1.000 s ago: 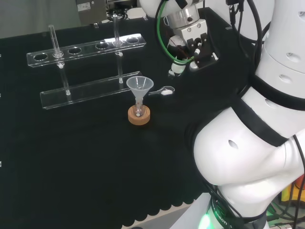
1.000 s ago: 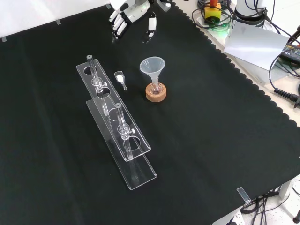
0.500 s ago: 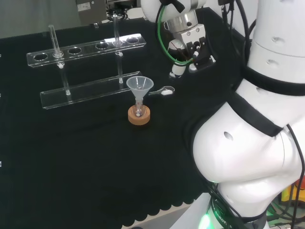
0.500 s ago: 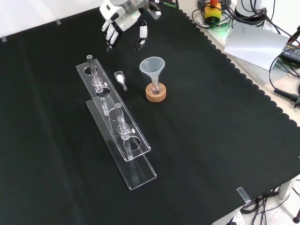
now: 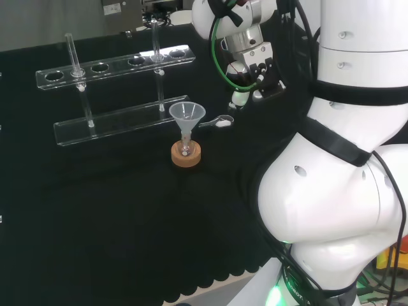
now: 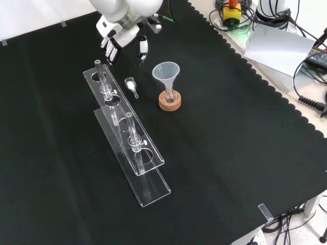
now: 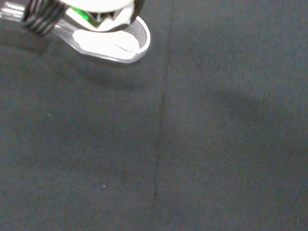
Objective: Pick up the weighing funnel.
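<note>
The weighing funnel is a small clear scoop with something white in its bowl. It lies on the black cloth between the tube rack and the big funnel. In the head view the weighing funnel lies just right of the big funnel. The hand hovers above and behind it in the front view, fingers straight and spread, holding nothing. In the head view the hand is up and to the right of the piece. The wrist view shows the weighing funnel close by on the cloth.
The big funnel stands in a small flask on a cork ring. A clear two-tier tube rack stands empty to the weighing funnel's left in the front view. The arm's white links stand at the head view's right.
The hand has come down and leftward in the front view, from the cloth's far edge to just short of the weighing funnel. The ware has not moved.
</note>
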Tool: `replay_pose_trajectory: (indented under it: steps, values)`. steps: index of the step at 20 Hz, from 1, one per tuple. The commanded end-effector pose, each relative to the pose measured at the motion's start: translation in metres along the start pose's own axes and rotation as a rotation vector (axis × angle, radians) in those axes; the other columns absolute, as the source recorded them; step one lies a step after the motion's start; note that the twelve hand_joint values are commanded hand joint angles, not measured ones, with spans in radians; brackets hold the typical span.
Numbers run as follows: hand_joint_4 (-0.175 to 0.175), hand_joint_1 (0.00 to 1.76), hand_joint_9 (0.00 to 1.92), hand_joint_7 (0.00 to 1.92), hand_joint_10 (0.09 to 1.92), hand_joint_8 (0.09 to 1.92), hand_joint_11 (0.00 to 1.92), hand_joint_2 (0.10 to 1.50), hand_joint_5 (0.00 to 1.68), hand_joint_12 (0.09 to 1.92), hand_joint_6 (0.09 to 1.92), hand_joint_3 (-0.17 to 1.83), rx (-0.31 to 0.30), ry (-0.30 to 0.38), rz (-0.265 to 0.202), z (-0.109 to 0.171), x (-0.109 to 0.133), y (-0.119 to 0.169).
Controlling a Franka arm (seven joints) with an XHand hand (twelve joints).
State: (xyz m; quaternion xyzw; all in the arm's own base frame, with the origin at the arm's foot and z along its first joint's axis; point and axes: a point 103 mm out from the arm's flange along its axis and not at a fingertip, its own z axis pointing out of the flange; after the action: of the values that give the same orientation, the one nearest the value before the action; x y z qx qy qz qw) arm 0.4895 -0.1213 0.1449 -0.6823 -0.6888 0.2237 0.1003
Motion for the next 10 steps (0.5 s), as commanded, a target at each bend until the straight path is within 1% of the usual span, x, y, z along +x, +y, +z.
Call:
replay_pose_trajectory:
  steps: [1, 6, 10]
  values:
    - [-0.066, 0.91, 0.65, 0.42, 0.58, 0.71, 0.33, 0.63, 0.55, 1.36, 0.09, 0.72, 0.012, 0.015, -0.014, 0.011, -0.001, 0.015]
    - [-0.066, 0.91, 0.65, 0.42, 0.58, 0.71, 0.32, 0.63, 0.55, 1.36, 0.09, 0.73, 0.022, 0.016, -0.022, 0.021, 0.003, 0.019]
    - [-0.066, 0.91, 0.64, 0.41, 0.58, 0.71, 0.32, 0.62, 0.55, 1.36, 0.09, 0.73, 0.019, 0.018, -0.023, 0.026, 0.005, 0.02]
